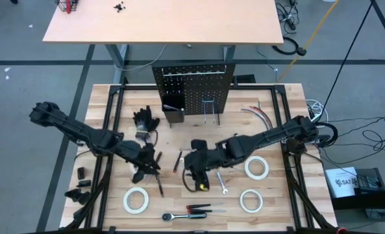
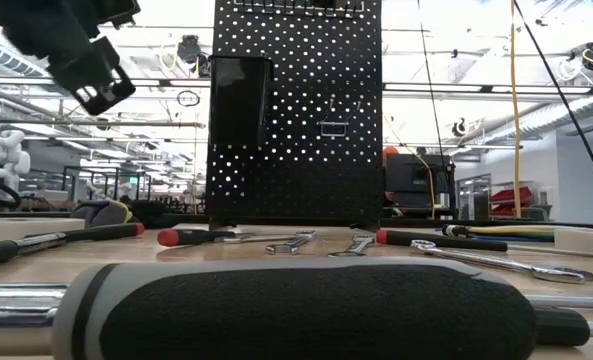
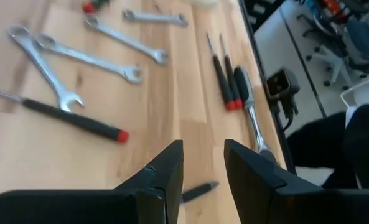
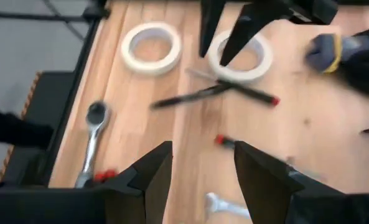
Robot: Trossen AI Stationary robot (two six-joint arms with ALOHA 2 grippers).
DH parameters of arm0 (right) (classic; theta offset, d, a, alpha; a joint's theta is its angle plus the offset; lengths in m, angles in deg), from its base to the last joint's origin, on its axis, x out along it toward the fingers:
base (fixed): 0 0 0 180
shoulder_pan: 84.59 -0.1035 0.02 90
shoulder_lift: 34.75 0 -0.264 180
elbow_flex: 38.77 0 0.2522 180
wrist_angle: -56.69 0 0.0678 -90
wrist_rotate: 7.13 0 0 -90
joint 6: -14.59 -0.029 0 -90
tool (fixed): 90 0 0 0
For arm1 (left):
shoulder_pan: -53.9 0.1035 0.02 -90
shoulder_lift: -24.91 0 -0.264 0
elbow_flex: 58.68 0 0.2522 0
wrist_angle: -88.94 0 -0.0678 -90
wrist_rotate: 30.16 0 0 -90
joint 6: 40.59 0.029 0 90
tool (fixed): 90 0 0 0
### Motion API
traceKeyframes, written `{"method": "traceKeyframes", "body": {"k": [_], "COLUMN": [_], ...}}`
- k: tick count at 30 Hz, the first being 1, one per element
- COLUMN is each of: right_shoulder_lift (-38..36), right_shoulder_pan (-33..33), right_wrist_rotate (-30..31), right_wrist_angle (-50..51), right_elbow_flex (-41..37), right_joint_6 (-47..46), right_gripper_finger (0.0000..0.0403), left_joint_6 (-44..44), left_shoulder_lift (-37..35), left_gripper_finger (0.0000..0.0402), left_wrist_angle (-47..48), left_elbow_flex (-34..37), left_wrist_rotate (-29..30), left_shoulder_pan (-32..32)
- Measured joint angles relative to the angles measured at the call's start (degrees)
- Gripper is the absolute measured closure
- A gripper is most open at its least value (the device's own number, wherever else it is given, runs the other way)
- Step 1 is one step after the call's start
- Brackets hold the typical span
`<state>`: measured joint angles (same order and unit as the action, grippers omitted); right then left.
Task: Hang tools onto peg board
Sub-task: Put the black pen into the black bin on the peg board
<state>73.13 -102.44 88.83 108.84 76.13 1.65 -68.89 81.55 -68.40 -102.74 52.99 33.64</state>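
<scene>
Both sets of fingers parted and empty above the tabletop [image 1: 276, 208]. Left gripper [image 3: 203, 168] poised over a black-handled screwdriver [image 1: 158, 174] — right gripper [image 4: 200, 168] near a small wrench [image 1: 222, 184]. Ratchet [image 1: 182, 215], tape rolls [image 1: 136, 199] and more screwdrivers lying flat. Peg board [image 1: 195, 88] upright at the far edge — box bin [image 1: 173, 109] attached.

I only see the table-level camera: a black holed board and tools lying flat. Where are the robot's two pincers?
Observer: The left pincer hovers open over the table's left half, holding nothing.
Operator: And the right one?
Observer: The right pincer hangs open near the table's middle, also empty.
Operator: Any tape around?
Observer: A white tape roll lies flat near the front left.
</scene>
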Motion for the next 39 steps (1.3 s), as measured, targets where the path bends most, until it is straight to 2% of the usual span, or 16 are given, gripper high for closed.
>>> {"method": "traceKeyframes", "body": {"k": [7,15,20,25,29,32,39], "right_shoulder_lift": [-1.4,-7.2,-12.7,-17.0,-17.9,-17.9,-17.9], "right_shoulder_pan": [-4.0,-6.7,-7.4,-7.8,-7.7,-7.8,-8.9], "right_wrist_rotate": [-0.4,-1.8,-1.4,-1.6,-1.4,-1.6,-1.8], "right_wrist_angle": [-3.8,-17.4,-26.0,-31.6,-34.4,-34.5,-34.4], "right_elbow_flex": [-8.7,-22.8,-32.5,-41.0,-44.5,-45.3,-45.4], "right_joint_6": [-3.2,-5.4,-4.9,-8.7,-10.9,-11.4,-10.1], "right_gripper_finger": [0.0236,0.0236,0.0236,0.0236,0.0236,0.0236,0.0236], "left_joint_6": [-8.0,-18.1,-29.3,-54.8,-68.0,-74.6,-80.0], "left_shoulder_lift": [7.9,15.8,20.3,23.4,25.1,26.2,26.5], "left_gripper_finger": [0.0283,0.0283,0.0283,0.0291,0.0304,0.0315,0.0337], "left_wrist_angle": [-9.2,-21.0,-22.9,-18.6,-15.2,-8.2,15.3], "left_elbow_flex": [0.0,0.0,0.0,0.0,-1.2,-4.3,-14.8], "left_wrist_rotate": [1.7,10.2,17.7,29.6,35.4,35.6,28.2], "left_shoulder_pan": [-5.0,-15.2,-21.1,-23.8,-24.0,-23.3,-21.9]}}
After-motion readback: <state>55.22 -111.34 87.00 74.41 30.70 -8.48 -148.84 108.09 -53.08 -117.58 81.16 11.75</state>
